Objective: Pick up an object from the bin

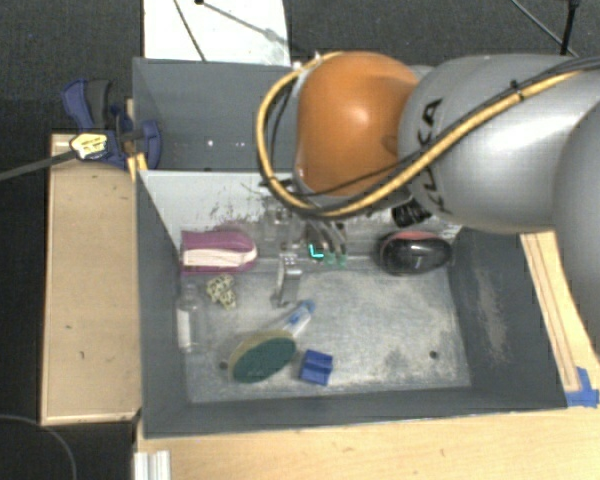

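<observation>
My gripper [287, 276] hangs low in the middle of the bin, beneath the arm's orange cover. Just below it lies a clear tube with a blue cap [295, 318], pointing toward a dark green round disc [262, 358] with a tan rim. A small blue block [316, 367] rests right of the disc. Left of the gripper a purple and white oblong thing [218, 250] lies near the bin's left wall, with a small speckled lump [220, 290] under it. Nothing can be seen held in the gripper.
A black rounded thing with a red stripe [415, 253] lies at the right, partly under the arm. A small clear bottle [185, 323] stands along the left wall. The arm covers the bin's back right part.
</observation>
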{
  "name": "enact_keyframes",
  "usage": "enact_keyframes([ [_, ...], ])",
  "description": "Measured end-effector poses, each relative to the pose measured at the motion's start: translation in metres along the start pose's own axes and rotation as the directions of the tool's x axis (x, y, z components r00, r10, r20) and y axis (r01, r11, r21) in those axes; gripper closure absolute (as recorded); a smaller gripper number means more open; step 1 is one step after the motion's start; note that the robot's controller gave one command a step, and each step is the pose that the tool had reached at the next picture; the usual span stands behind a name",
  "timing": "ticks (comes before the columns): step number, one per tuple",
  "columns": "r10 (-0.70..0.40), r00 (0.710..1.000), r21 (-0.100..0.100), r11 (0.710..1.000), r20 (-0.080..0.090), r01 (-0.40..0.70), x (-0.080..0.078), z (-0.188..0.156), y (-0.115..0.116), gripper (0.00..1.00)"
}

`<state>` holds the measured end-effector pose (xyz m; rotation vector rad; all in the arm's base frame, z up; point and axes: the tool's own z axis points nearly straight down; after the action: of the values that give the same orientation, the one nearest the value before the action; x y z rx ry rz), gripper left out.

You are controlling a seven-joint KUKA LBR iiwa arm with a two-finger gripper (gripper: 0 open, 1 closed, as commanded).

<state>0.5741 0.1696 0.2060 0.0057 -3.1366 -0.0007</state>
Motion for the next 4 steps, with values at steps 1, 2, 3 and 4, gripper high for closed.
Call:
enact_keyframes([
  [1, -0.234, 0.972, 0.001, 0.972, 0.002, 0.234, 0.05, 0.117, -0.057, 0.0],
  [2, -0.416, 0.909, 0.0, 0.909, 0.004, 0.416, 0.078, 0.136, 0.012, 0.0],
  [3, -0.406, 0.914, 0.002, 0.914, 0.003, 0.406, 0.077, 0.136, 0.01, 1.0],
  [4, -0.425, 0.905, 0.0, 0.905, 0.014, 0.425, 0.09, 0.055, 0.051, 1.0],
])
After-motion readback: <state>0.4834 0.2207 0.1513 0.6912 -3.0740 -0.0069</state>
